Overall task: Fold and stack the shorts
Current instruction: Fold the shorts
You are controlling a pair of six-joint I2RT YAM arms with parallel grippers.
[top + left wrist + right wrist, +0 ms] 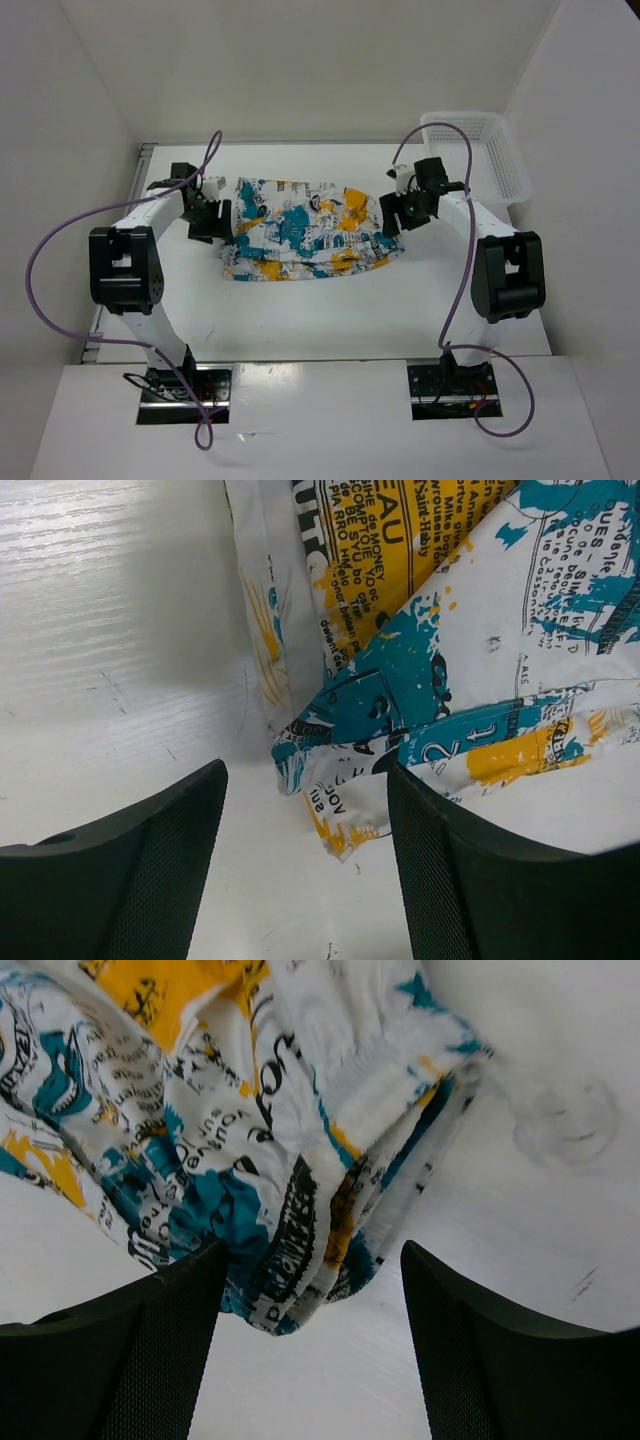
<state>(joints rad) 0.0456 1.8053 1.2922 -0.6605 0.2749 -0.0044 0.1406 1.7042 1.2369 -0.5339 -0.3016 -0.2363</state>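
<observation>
The shorts [305, 232], white with teal, yellow-orange and black print, lie spread on the white table [300, 310] between the arms. My left gripper [212, 222] is open at their left edge; in the left wrist view a crumpled corner of the shorts [350, 810] lies between the open fingers [470, 870], not gripped. My right gripper [398, 215] is open at their right edge; in the right wrist view a folded hem of the shorts [300, 1260] reaches between its open fingers [130, 1360].
A white plastic mesh basket [478, 150] stands at the back right of the table. White walls close in the back and both sides. Purple cables loop off both arms.
</observation>
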